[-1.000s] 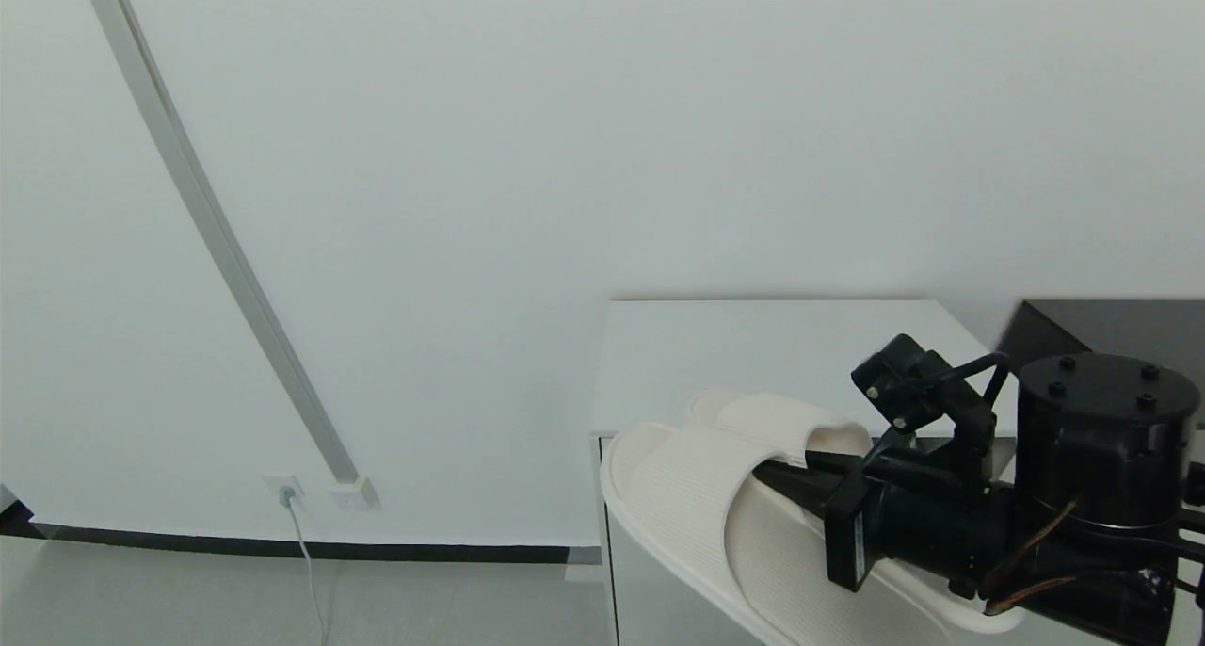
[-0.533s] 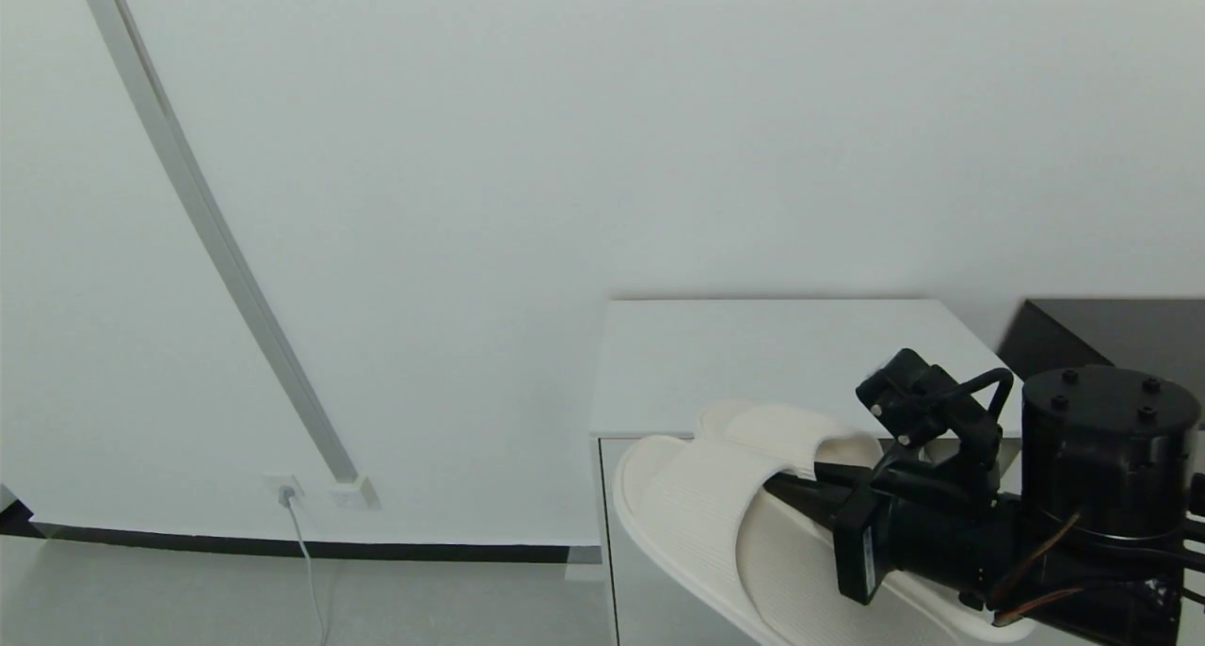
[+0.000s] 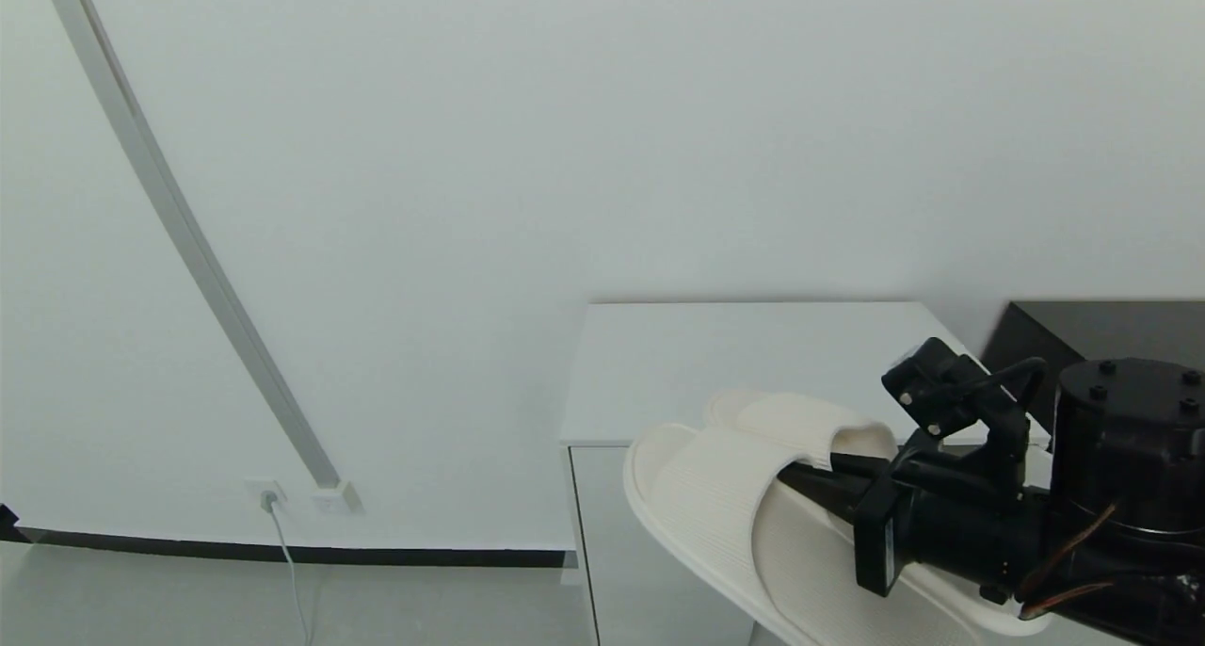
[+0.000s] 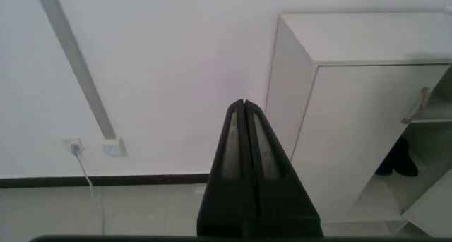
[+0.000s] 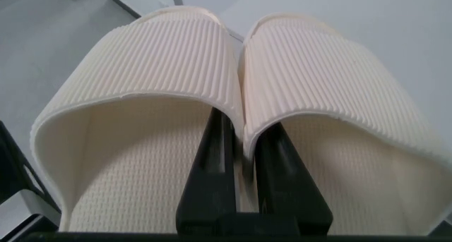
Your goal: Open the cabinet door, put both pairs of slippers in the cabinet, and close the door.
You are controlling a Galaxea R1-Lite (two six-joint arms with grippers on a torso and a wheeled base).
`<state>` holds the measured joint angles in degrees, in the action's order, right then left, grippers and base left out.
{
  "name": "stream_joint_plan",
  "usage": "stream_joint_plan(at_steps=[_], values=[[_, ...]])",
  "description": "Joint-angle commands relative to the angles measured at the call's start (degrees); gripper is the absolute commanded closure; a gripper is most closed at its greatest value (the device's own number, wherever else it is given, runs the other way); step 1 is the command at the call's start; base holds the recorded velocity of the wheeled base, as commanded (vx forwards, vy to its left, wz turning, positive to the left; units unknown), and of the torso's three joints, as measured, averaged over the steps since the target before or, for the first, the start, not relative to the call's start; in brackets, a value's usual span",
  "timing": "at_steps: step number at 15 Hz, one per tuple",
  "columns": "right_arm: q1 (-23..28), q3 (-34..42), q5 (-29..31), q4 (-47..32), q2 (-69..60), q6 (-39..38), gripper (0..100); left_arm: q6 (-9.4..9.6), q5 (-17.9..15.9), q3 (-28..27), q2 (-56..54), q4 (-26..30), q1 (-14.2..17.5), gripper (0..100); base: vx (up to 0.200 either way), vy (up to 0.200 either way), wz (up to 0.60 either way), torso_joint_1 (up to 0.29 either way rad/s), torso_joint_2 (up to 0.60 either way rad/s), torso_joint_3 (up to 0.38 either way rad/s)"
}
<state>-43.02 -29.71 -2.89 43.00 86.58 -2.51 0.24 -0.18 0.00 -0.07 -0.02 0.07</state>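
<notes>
A pair of white ribbed slippers (image 3: 725, 495) hangs in the air in front of the white cabinet (image 3: 744, 363), level with its top edge. My right gripper (image 3: 817, 476) is shut on them. In the right wrist view its fingers (image 5: 219, 154) pinch the inner strap edges of both slippers (image 5: 176, 65) side by side. My left gripper (image 4: 244, 108) is shut on nothing, out on the cabinet's (image 4: 339, 115) left, facing the wall. The cabinet door (image 4: 367, 129) with its handle (image 4: 421, 104) is shut. Beside it, open shelves show with a dark pair of footwear (image 4: 397, 157).
A black piece of furniture (image 3: 1111, 321) stands right of the cabinet. A grey cable duct (image 3: 179, 232) runs slanted down the white wall to a socket with a cord (image 3: 268, 500). Bare grey floor (image 3: 282, 599) lies left of the cabinet.
The head camera has turned, so the whole picture slid left. Against the cabinet, my right gripper with the slippers has moved a little right.
</notes>
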Motion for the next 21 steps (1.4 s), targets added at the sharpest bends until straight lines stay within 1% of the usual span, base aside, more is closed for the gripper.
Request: stream_joint_plan(at_steps=[1, 15, 21], values=[[0.2, 0.3, -0.5, 0.1, -0.6, 0.0, 100, 0.02, 0.0, 0.0, 0.1, 0.0, 0.0, 100, 0.0, -0.2, 0.0, -0.002, -0.01, -0.007], [0.2, 0.6, -1.0, 0.1, -0.1, 0.1, 100, 0.02, 0.0, 0.0, 0.1, 0.0, 0.0, 100, 0.0, -0.2, 0.0, 0.002, 0.0, 0.003], [0.2, 0.7, -1.0, 0.2, -0.4, 0.1, 100, 0.02, 0.0, 0.0, 0.1, 0.0, 0.0, 100, 0.0, 0.0, 0.0, 0.0, 0.0, 0.0]])
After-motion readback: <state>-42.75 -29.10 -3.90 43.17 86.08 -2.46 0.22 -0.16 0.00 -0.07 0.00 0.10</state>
